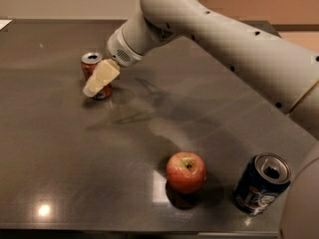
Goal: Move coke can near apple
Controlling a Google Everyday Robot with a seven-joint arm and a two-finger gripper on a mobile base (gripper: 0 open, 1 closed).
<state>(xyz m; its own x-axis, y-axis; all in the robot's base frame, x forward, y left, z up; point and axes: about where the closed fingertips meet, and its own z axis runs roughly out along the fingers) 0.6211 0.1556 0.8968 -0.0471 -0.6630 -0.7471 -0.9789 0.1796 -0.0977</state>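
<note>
The coke can (90, 65), red with a silver top, stands upright at the far left of the dark table (60, 148). My gripper (98, 81), cream-coloured, hangs from the white arm (209, 29) and overlaps the can's right and lower side, hiding part of it. I cannot tell whether it touches the can. The apple (186, 172), red with a yellow-green stem patch, sits near the front edge, well to the right of and nearer than the can.
A dark blue can (261, 183) with an open top stands right of the apple near the front right corner. The arm spans the table's right and back. The table's front edge runs just below the apple.
</note>
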